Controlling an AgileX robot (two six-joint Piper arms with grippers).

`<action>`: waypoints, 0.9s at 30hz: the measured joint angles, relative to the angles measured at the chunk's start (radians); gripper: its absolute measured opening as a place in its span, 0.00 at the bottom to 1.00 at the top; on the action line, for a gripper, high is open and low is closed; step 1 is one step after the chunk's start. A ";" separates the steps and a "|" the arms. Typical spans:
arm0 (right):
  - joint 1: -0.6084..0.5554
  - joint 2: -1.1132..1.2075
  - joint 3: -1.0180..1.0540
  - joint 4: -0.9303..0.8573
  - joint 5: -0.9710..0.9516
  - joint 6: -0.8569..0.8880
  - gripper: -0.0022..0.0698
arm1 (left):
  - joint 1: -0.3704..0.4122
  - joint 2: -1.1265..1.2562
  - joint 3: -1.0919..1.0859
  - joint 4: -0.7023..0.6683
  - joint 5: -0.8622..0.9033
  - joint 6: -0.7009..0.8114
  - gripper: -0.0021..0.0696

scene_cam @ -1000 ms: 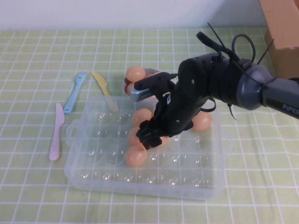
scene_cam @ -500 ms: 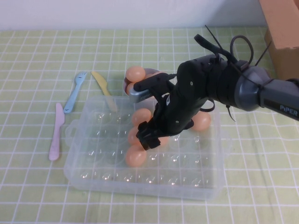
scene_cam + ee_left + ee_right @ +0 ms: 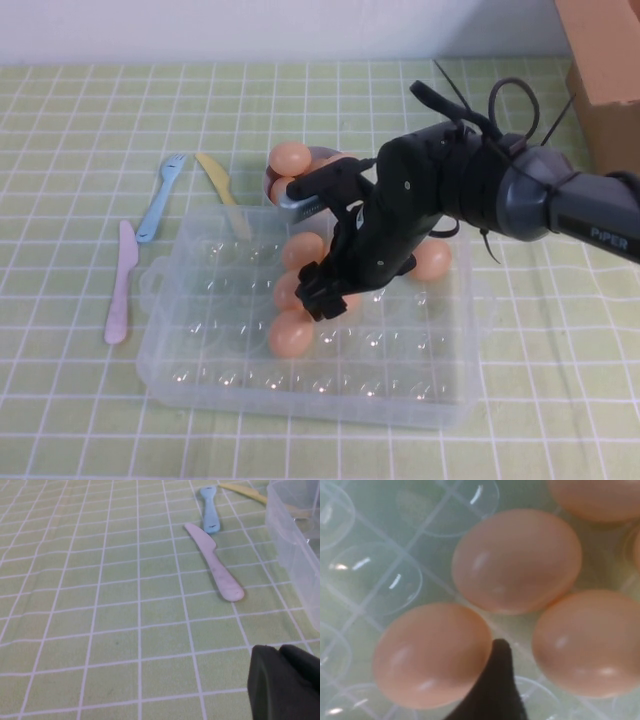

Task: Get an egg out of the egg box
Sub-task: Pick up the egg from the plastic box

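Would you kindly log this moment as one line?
right claw: open, low over eggs in egg box | egg: not gripped | left claw: parked over table

right arm (image 3: 470, 185): black, rounded glossy shell near the wrist, turning to a grey cylinder farther back
marking: white letters "PIPER" on the dark link by the picture's right edge
cables: black wire loops over the top of the arm, with thin cable-tie tails sticking up
wrist camera (image 3: 320, 190): silver-grey bar with rounded ends mounted on the black wrist
right gripper (image 3: 318, 292): matte black, blocky fingers; in its wrist view one dark tapered fingertip (image 3: 496, 690) shows
left gripper (image 3: 285, 682): matte black, rounded block edges, seen only at a corner of its wrist view
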 joint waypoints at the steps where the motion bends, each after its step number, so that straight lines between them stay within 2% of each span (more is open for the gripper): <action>1: 0.000 0.005 0.000 -0.002 -0.002 0.000 0.84 | 0.000 0.000 0.000 0.000 0.000 0.000 0.02; 11: 0.000 0.026 0.000 -0.004 -0.015 0.000 0.82 | 0.000 0.000 0.000 0.000 0.000 0.000 0.02; 17: 0.000 0.027 0.000 -0.004 -0.017 0.000 0.64 | 0.000 0.000 0.000 0.000 0.000 0.000 0.02; 27: 0.000 0.004 0.000 -0.009 0.013 0.000 0.64 | 0.000 0.000 0.000 0.000 0.000 0.000 0.02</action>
